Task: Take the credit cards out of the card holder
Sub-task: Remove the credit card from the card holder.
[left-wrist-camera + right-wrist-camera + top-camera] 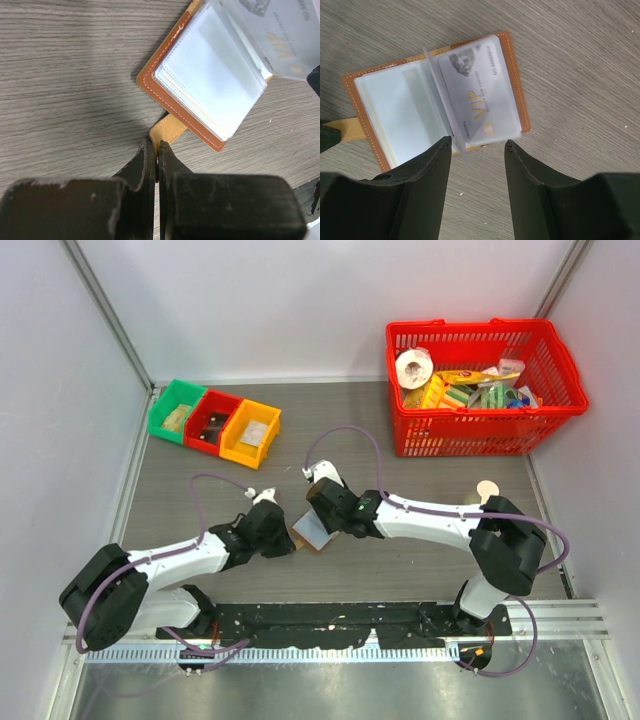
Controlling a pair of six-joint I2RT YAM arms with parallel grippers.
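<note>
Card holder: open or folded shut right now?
Open. The card holder lies spread, both halves showing, a VIP card sleeved inside; the left gripper pinches its strap tab.

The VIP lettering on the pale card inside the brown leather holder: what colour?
Gold lettering, clearest in the right wrist view.

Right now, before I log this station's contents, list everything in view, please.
card holder: one, brown, pale inside, lying open, centre
VIP card: one, whitish, gold lettering, under clear plastic in the holder
basket: one, red, far right, full of mixed goods
white roll: one, in the basket
green bin: one, far left
red bin: one, beside green
yellow bin: one, beside red
disc: one, tan, just nearer than the basket
table: one, grey wood-grain
left fingers: two, black, shut on the holder's strap
right fingers: two, black, open at the VIP card's edge
</note>
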